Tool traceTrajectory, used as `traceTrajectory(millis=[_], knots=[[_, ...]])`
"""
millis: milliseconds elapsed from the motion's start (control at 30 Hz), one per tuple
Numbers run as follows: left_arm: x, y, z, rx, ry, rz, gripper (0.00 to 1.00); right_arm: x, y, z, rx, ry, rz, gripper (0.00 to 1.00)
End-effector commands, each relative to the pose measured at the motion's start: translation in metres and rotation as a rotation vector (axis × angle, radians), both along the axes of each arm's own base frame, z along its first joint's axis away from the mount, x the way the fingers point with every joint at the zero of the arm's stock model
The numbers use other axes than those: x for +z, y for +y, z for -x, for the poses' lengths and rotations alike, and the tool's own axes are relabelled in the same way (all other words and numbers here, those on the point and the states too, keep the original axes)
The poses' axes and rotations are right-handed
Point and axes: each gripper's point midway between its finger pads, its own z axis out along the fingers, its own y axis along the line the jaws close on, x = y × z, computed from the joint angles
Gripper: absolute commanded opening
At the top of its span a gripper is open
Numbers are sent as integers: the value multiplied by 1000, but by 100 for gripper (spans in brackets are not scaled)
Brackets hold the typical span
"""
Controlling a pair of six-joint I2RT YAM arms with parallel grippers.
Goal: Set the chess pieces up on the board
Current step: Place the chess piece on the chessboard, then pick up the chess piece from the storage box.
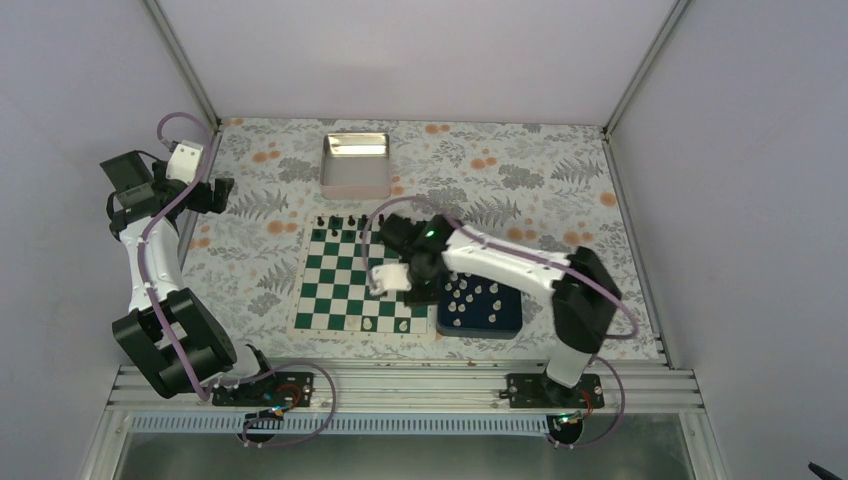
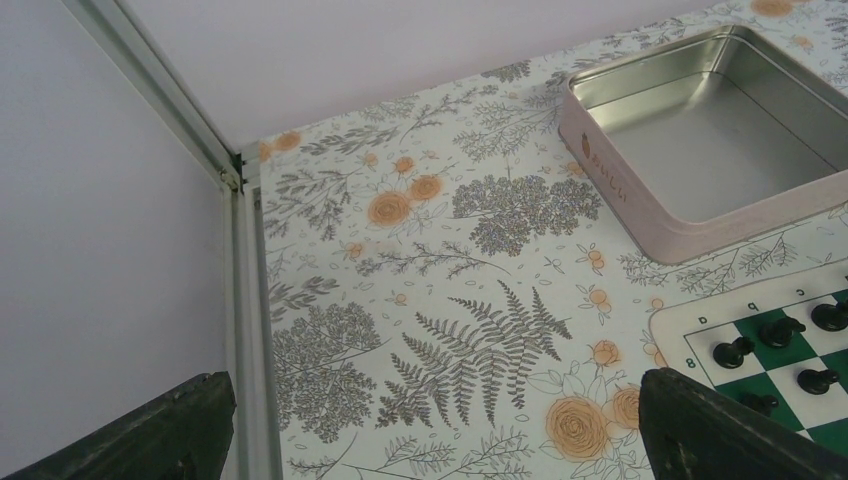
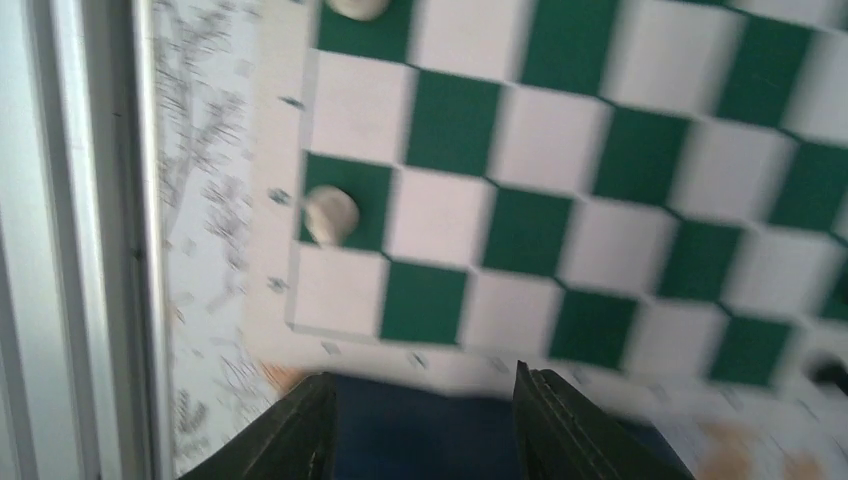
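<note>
Closest to the top camera stand the bases of the two white and black robot arms. The left arm (image 1: 150, 270) is folded up over the left side, and the right arm (image 1: 510, 262) is stretched across toward the middle. Under everything lies the desk (image 1: 260, 260), covered with a cloth printed with grey ferns and orange flowers. On its middle lies the flat square chessboard with dark green and white squares (image 1: 335, 295). Just beside the right edge of the chessboard sits the dark blue square tray (image 1: 512, 322). Behind the chessboard, a little apart from it, stands the shiny metal rectangular tin (image 1: 355, 182).

The left claw (image 2: 430, 430) hangs over the cloth at the far left of the desk, with its fingers very wide and nothing between them. The right claw (image 3: 422, 380) hangs over the place where tray and chessboard meet. Its fingers are moderately apart and hold nothing, though this view is blurred.

Most of the tiny cream plastic chess pieces (image 1: 478, 297) are in the tray. Two of them stand on green squares in the near row of the chessboard, and one cream piece (image 3: 330, 213) is next to the corner square. Small black chess pieces (image 1: 335, 222) stand along the far edge of the chessboard.
</note>
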Motion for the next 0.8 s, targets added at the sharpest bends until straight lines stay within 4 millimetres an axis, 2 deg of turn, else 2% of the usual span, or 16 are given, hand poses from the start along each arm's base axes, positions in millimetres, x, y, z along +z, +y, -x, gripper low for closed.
traceTrajectory(millis=[0,100,167,333,533,767], knots=[[1,-4,0,-21,-14,-6,100,39,-57,-43,-195,-81,-14,47],[1,-4,-2,-23,-16,0,100,43,-101,-67,-312,-112,-1,45],[1,-5,-2,-24,-19,4,100,41,-124,-74,-365,-112,8,44],[1,-9,-5,-33,-20,8,100,24,-161,-80,-453,-93,42,43],[0,-10,-6,-32,-18,4,100,-7,-189,-80,-527,-57,89,44],[2,-10,-5,-32,-19,3,100,-30,-199,-82,-555,-33,100,45]])
